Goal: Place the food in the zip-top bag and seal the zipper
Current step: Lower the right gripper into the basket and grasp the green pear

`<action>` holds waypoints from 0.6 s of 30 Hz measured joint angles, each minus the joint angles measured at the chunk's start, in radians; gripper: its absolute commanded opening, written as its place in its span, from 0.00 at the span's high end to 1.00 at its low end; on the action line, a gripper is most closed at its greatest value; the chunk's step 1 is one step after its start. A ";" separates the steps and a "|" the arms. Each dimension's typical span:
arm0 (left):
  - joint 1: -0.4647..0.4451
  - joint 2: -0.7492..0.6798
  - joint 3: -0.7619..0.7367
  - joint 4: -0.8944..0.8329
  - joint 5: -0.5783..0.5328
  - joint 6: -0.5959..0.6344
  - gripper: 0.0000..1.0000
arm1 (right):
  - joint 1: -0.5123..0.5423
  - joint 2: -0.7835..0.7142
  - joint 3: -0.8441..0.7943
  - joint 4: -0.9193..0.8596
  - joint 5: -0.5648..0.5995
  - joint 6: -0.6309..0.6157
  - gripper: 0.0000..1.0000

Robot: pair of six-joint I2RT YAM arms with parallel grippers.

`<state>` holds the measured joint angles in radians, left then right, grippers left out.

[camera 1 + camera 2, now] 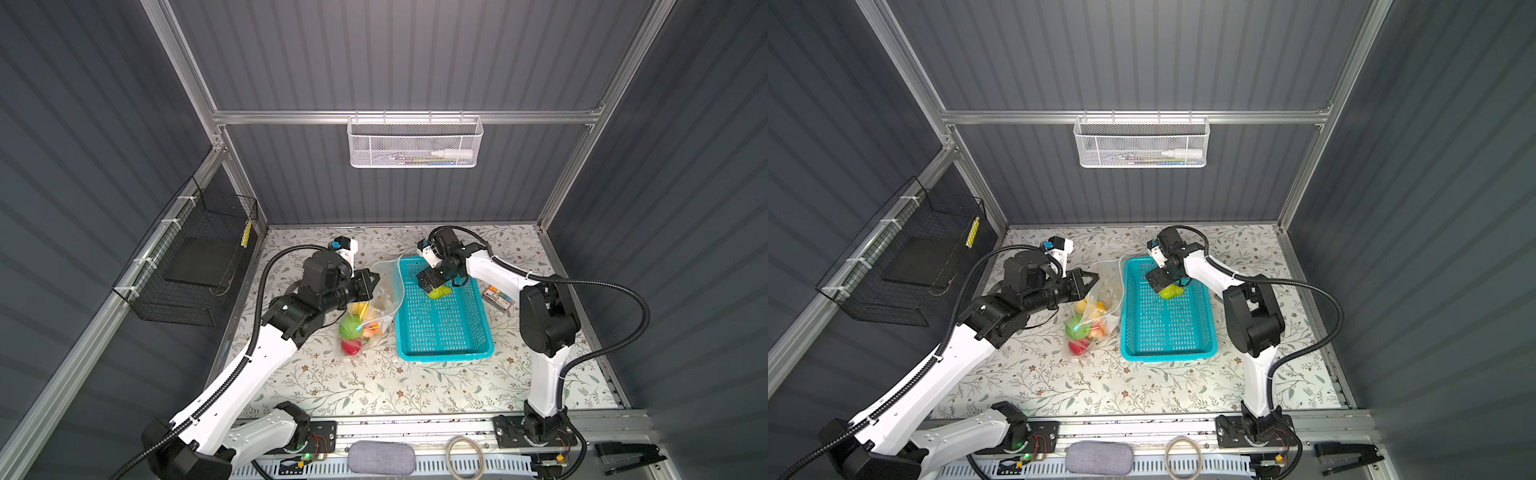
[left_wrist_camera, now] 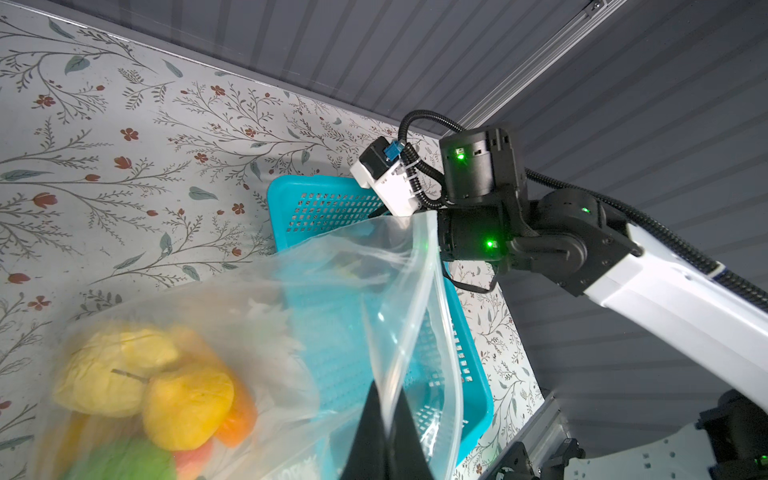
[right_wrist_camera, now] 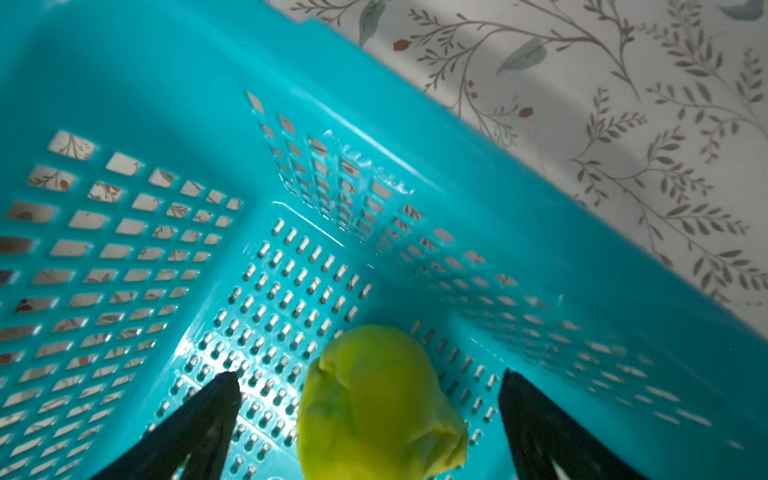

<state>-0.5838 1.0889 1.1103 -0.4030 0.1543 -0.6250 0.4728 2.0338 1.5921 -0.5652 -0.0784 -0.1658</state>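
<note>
Zip-top bag lengthwise near-to-far, mouth far | left pincer clamped on its rim | right pincer wide, straddling green food

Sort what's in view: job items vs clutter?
Job: zip-top bag, pinched in the left fingers; toy food inside it; yellow-green toy in the teal basket, between the open right fingers.

Clutter: orange-and-black packet, white mesh basket, black wire basket, grey pouch, pale loop, black stapler.
</note>
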 measured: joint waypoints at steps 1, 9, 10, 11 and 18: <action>0.000 0.000 0.000 0.000 0.000 0.000 1.00 | 0.000 0.011 0.006 -0.005 -0.007 -0.002 0.01; 0.000 0.000 0.000 0.000 0.000 0.000 1.00 | 0.000 0.030 0.001 -0.056 -0.069 -0.003 0.01; 0.000 0.000 0.000 0.000 0.000 0.000 1.00 | 0.000 0.030 -0.002 -0.058 -0.074 -0.003 0.01; 0.000 0.000 0.000 0.000 0.000 0.000 1.00 | 0.000 0.030 -0.006 -0.063 -0.078 -0.002 0.01; 0.000 0.000 0.000 0.000 0.000 0.000 1.00 | 0.000 0.014 -0.074 -0.085 -0.085 0.005 0.02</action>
<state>-0.5838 1.0889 1.1103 -0.4030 0.1547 -0.6250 0.4728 2.0476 1.5185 -0.6498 -0.1635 -0.1608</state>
